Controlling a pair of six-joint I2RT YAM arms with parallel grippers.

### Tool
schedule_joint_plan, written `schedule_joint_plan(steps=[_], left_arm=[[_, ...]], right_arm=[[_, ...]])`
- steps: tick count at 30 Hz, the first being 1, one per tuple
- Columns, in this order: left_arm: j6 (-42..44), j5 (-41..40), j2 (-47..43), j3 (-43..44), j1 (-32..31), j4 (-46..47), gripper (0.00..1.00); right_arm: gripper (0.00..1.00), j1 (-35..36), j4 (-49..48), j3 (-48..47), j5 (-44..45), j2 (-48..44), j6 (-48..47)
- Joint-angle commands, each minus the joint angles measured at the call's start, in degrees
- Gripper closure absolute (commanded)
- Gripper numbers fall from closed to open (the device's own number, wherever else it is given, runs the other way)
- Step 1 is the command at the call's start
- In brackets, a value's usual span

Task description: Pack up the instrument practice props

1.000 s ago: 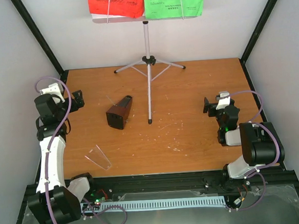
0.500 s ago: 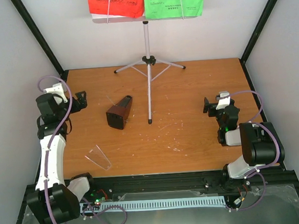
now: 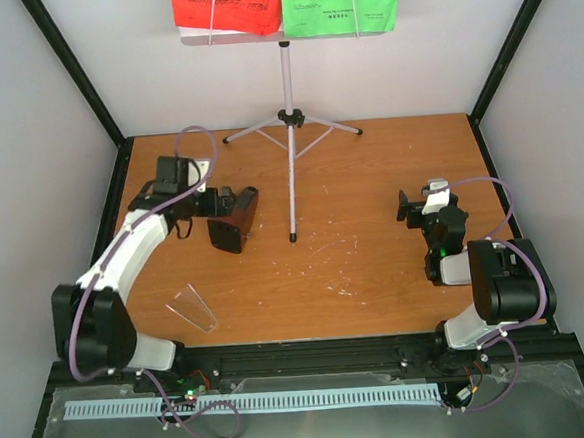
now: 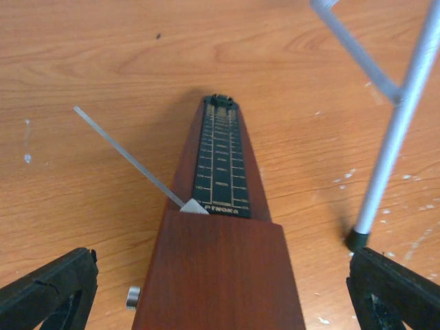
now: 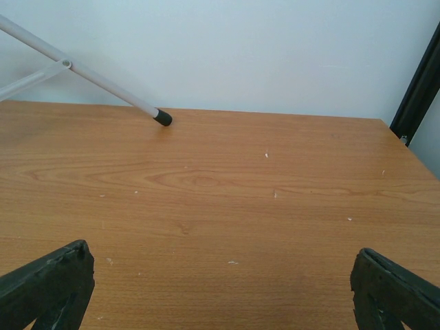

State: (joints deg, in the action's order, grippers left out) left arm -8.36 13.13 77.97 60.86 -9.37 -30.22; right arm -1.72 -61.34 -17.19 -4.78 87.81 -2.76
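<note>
The dark-brown metronome (image 3: 236,219) lies on the table with its scale face up, its silver pendulum rod (image 4: 130,161) swung out to the left. My left gripper (image 3: 225,203) is open above it. In the left wrist view the metronome (image 4: 220,227) shows between the spread fingers (image 4: 48,292). Its clear cover (image 3: 192,308) lies apart near the front left. The silver tripod stand (image 3: 288,129) stands at the back, its tray (image 3: 259,38) holding the red sheet (image 3: 227,5) and the green sheet (image 3: 342,0). My right gripper (image 3: 408,206) is open and empty at the right.
One stand leg ends just right of the metronome (image 4: 392,144), its black foot (image 3: 293,238) on the table. Another stand leg (image 5: 89,72) shows far ahead of the right gripper (image 5: 220,295). Black frame posts and white walls enclose the table.
My left arm has swung from the far left edge in to the metronome, and its open gripper now hovers above the metronome. The right arm has not moved.
</note>
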Motion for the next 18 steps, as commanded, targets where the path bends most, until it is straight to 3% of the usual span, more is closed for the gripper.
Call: schedule_joint_plan(steps=[1,8,18], left_arm=[[3.14,-8.65,9.17,6.45,-2.93,-7.13,0.00],[6.57,-3.75,18.30,13.23,-3.29,-7.51,0.01],[8.10,-3.71,28.63,28.66,-3.67,-12.82,0.00]], right_arm=[[0.00,0.41,-0.55,-0.04,0.49,0.36,-0.72],[0.00,0.38,-0.49,-0.08,0.47,0.35,-0.71],[0.00,0.40,-0.49,-0.05,0.47,0.36,-0.67]])
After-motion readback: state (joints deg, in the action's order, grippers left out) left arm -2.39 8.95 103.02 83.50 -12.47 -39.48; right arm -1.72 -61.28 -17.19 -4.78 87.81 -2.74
